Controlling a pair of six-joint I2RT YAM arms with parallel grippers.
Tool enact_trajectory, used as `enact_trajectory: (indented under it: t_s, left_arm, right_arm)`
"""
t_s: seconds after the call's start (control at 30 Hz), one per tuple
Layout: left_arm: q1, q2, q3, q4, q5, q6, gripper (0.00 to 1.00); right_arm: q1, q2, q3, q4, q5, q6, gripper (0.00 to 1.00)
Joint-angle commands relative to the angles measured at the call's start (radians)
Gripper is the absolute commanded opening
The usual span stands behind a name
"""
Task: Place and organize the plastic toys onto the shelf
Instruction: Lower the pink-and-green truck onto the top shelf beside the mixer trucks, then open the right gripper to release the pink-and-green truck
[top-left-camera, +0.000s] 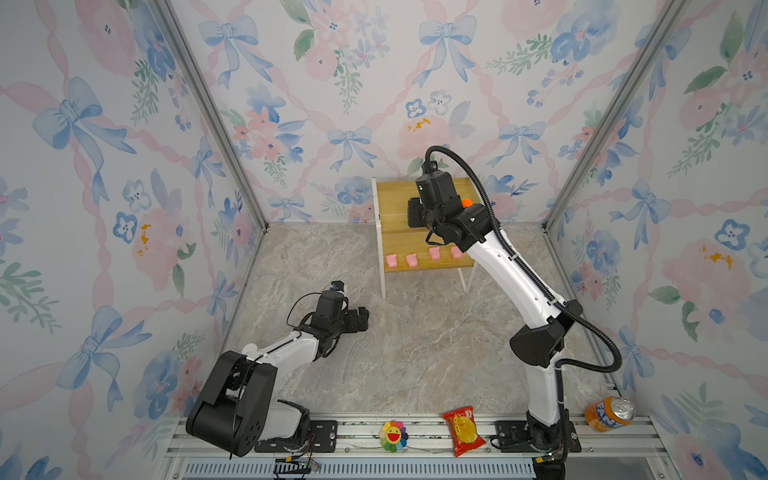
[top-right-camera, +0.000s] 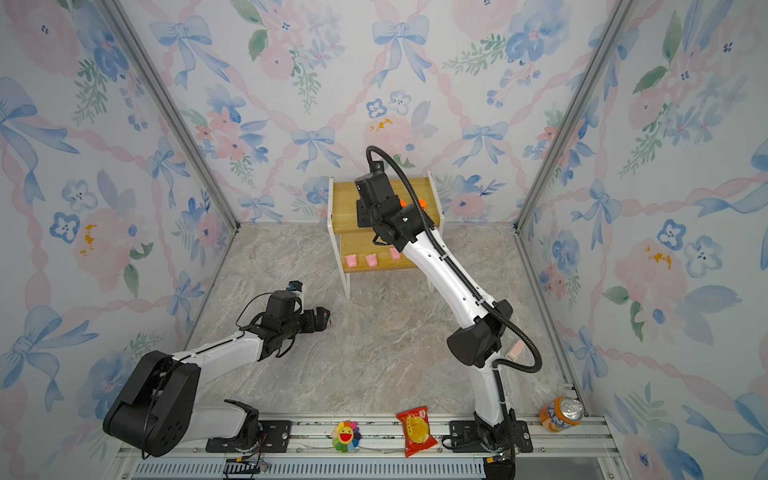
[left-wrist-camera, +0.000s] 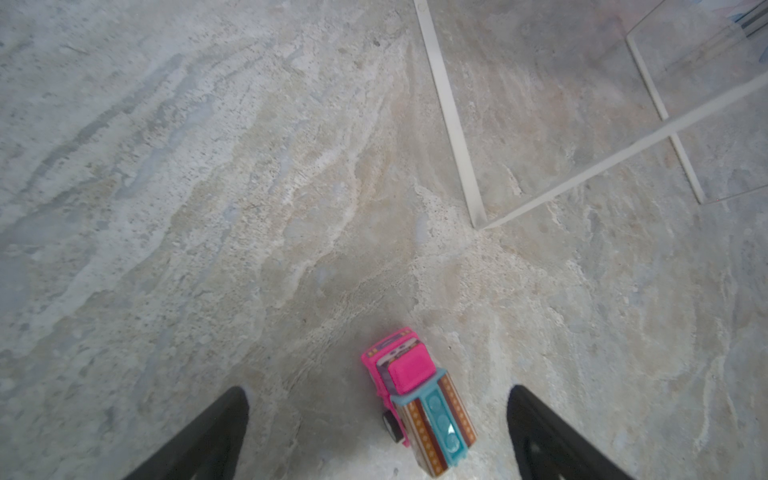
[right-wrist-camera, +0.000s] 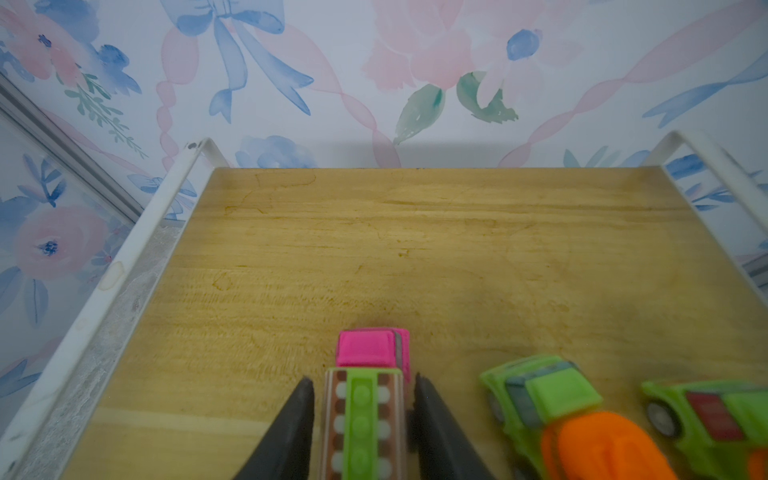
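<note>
Right wrist view showed the right gripper (right-wrist-camera: 362, 378) low over the top board of the shelf (right-wrist-camera: 415, 232). Its jaws were narrow and stood on either side of a pink-and-green car (right-wrist-camera: 365, 399) that rested on the wood. A thin sliver of gap showed along one side of the car, so it looked flanked rather than squeezed. Just beside it on the same board stood a green car with an orange top (right-wrist-camera: 552, 399), and past that a second green car (right-wrist-camera: 715, 415).

In a top view, a row of four pink pigs (top-left-camera: 412, 260) sat along the front edge of the lower board.

Left wrist view showed the left gripper (left-wrist-camera: 378, 390) with its jaws wide. A pink-and-teal car (left-wrist-camera: 419, 399) lay between them on the table (left-wrist-camera: 208, 208), touching neither.
</note>
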Motion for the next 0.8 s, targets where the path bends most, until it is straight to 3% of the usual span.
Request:
enact_trajectory:
  t_s: [0.0, 0.43, 0.67, 0.77]
  left_arm:
    - [-0.004, -0.003, 0.017, -0.012, -0.009, 0.002, 0.98]
    - [-0.004, -0.028, 0.014, -0.027, -0.032, -0.004, 0.98]
    - [0.006, -0.127, -0.002, -0.045, -0.082, -0.015, 0.98]
    - [0.034, -0.16, -0.019, -0.039, -0.066, -0.036, 0.98]
  right_arm:
    - [0.001, -0.057, -0.025, -0.001, 0.004, -0.021, 0.43]
    - [0.023, -0.2, -0.144, 0.0, -0.016, -0.087, 0.58]
    - [0.119, -0.432, -0.487, 0.114, -0.195, -0.155, 0.64]
    - [0.186, -0.509, -0.675, 0.153, -0.189, -0.147, 0.66]
